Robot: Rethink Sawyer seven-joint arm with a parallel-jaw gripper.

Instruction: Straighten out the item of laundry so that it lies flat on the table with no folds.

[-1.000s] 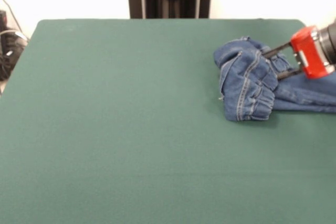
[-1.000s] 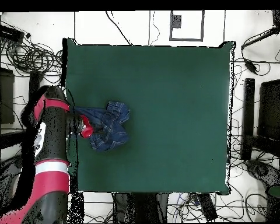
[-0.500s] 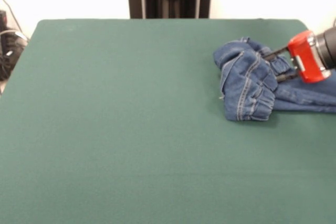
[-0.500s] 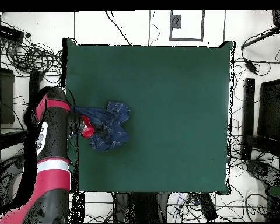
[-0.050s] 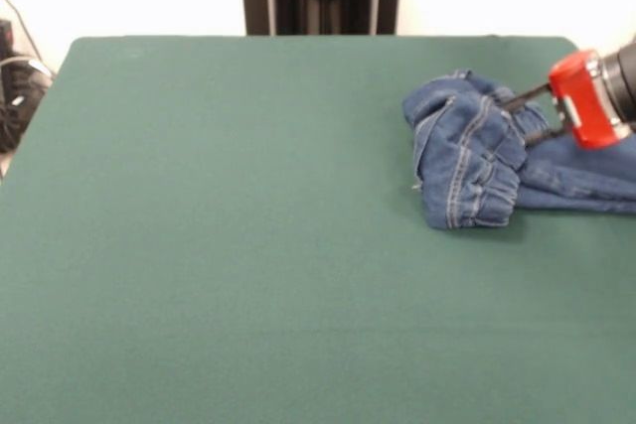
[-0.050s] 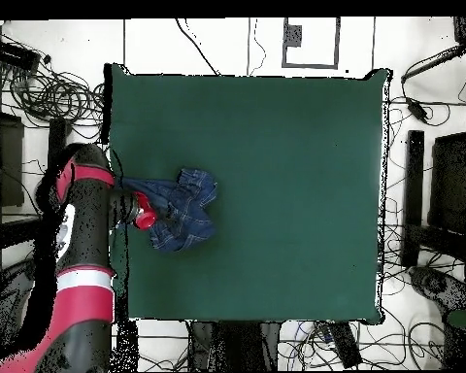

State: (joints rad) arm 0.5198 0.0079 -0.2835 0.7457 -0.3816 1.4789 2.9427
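The item of laundry (image 5: 467,161) is a small pair of blue jeans with pale stitching, crumpled in a heap at the right side of the green table (image 5: 248,225). One leg trails off toward the right edge. My gripper (image 5: 517,122) reaches in from the right, red body behind it, and stands open. Its two black fingers (image 5: 525,97) are spread apart and their tips press into the bunched denim. In the overhead view the jeans (image 6: 183,212) lie near the table's left edge, with the gripper (image 6: 151,212) at their left side.
The red and black arm (image 6: 86,243) runs along the table's left edge in the overhead view. Cables and equipment (image 6: 43,83) lie on the floor around the table. The table's right edge (image 5: 596,52) in the front view is close to the jeans.
The gripper dipped slightly lower and then rose back to nearly where it was. The jeans' bunched part barely shifted.
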